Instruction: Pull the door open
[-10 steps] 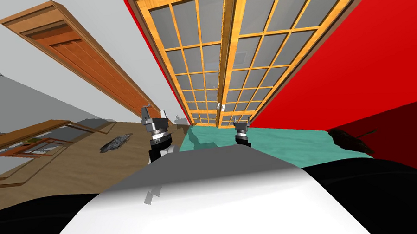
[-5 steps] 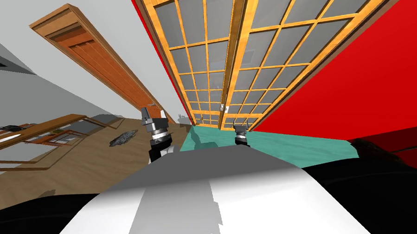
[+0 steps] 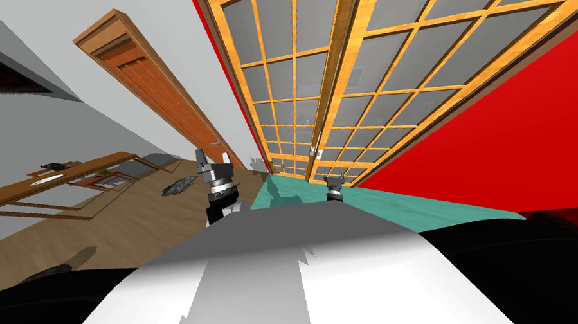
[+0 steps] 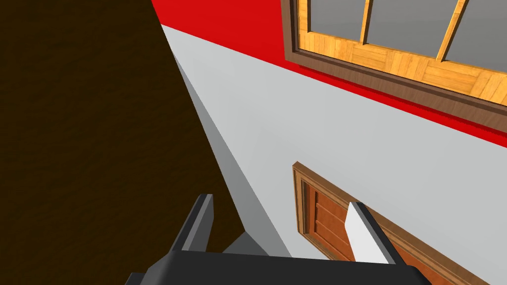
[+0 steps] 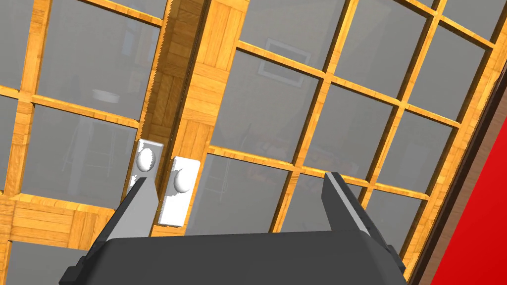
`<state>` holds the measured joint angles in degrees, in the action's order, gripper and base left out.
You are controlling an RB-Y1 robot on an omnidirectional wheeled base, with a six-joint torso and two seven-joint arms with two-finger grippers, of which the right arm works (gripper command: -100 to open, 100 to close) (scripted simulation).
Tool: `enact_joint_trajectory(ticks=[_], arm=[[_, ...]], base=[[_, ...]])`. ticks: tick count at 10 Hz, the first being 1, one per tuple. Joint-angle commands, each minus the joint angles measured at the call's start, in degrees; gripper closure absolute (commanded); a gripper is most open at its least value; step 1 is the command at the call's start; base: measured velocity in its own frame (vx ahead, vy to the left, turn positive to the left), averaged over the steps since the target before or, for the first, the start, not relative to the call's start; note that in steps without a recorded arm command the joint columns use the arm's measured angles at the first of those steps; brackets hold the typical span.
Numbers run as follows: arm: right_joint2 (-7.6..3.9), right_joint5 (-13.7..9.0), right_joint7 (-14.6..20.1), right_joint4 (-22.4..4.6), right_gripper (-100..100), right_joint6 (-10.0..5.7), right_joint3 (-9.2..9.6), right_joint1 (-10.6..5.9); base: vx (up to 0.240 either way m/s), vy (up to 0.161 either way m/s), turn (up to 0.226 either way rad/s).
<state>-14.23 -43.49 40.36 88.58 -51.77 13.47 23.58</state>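
Yellow-wood doors nearer; knobs not yet in the grip

Yellow timber grids and grey panes of the double door (image 3: 289, 99) take up more of the head view than a second ago; the whole scene has slid and swung, so the move is mine, base and torso closing on the door, not the door's; both leaves look shut, meeting at the middle stile. The red wall (image 3: 505, 140) beside the door has shrunk, the teal floor (image 3: 413, 202) in front has narrowed, and the bench (image 3: 44, 186) off to my left has dropped further back.

Relative to my body the arms have hardly shifted. The right pincer (image 3: 333, 178) is raised toward the stile with its fingers spread wide and nothing between them; its wrist view sets a white knob (image 5: 181, 179) inside the gap but close to one finger, and a second knob (image 5: 146, 159) just past that fingertip; neither is touched. The left pincer (image 3: 203, 157) is held up to the left of the door, also wide and empty.

My judgement: the approach is nearly done and the pull has not begun; the right hand needs to centre on a knob, reach in and close before any backward draw.
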Motion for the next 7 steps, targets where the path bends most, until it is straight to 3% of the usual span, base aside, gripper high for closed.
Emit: enact_joint_trajectory(ticks=[1,7], arm=[[-0.57,-1.76,1.88,-2.27,-100,-1.15,0.89,-0.34],[-2.95,-8.29,7.95,-9.04,-100,-4.16,3.6,-1.03]], base=[[0.094,-0.019,0.111],[0.099,-0.024,0.133]])
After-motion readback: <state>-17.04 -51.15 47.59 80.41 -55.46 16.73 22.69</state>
